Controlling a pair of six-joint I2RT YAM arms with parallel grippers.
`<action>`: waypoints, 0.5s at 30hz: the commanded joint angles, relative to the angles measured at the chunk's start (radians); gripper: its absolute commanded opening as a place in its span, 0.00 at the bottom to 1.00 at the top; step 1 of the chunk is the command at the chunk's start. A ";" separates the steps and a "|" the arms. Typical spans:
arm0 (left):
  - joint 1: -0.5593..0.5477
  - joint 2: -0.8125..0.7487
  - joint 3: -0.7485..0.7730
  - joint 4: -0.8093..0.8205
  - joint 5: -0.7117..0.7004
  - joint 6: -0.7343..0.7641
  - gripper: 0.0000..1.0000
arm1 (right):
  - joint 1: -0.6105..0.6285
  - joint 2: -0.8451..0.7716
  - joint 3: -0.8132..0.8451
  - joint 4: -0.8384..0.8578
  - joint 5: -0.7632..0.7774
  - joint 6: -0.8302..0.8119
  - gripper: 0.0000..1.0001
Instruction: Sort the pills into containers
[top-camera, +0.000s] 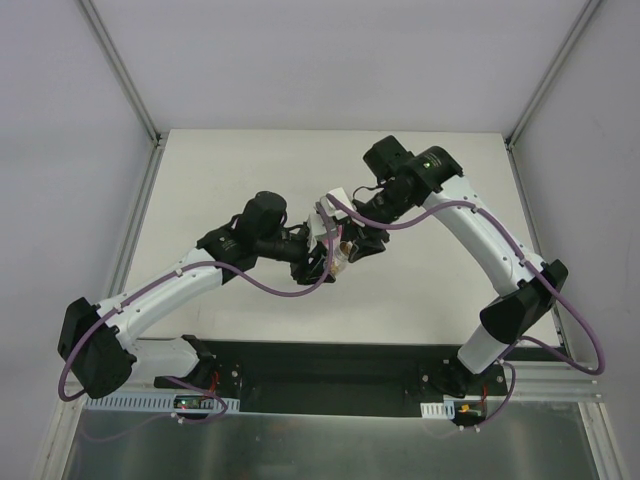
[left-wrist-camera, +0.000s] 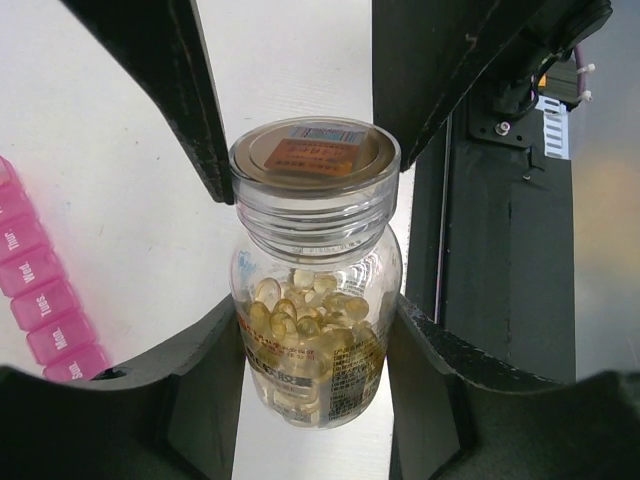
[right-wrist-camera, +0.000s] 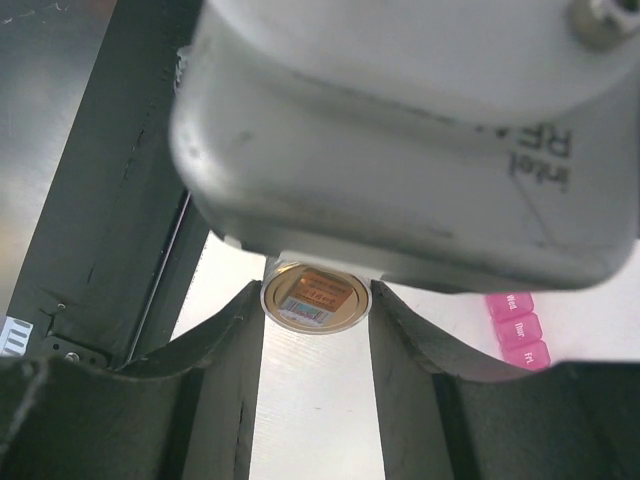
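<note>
A small clear bottle (left-wrist-camera: 312, 300) holds the yellow-amber pills (left-wrist-camera: 305, 310). Its top (left-wrist-camera: 315, 150) is flat and gold, with an orange label. My left gripper (left-wrist-camera: 313, 345) is shut on the bottle's body and holds it above the white table. My right gripper (right-wrist-camera: 315, 308) is closed around the bottle's top (right-wrist-camera: 315, 295), and its black fingers (left-wrist-camera: 200, 120) flank the neck in the left wrist view. In the top view both grippers meet at the bottle (top-camera: 342, 255) mid-table. The pink pill organizer (left-wrist-camera: 45, 300) lies mid-table beneath the grippers, lids shut. It also shows in the right wrist view (right-wrist-camera: 518, 328).
The black base plate (left-wrist-camera: 510, 250) with the arm mounts runs along the near table edge, also in the right wrist view (right-wrist-camera: 110, 200). The left wrist's grey camera housing (right-wrist-camera: 400, 130) fills the upper right wrist view. Metal frame rails (top-camera: 120, 70) border the table.
</note>
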 joint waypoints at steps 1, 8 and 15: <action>0.001 -0.005 0.052 0.027 0.059 -0.036 0.12 | 0.044 -0.016 0.007 -0.318 -0.032 -0.043 0.25; 0.005 -0.008 0.056 0.026 0.104 -0.060 0.12 | 0.058 -0.020 0.004 -0.316 -0.035 -0.047 0.25; 0.005 0.006 0.075 0.004 0.137 -0.065 0.12 | 0.059 0.009 0.024 -0.318 -0.041 -0.007 0.27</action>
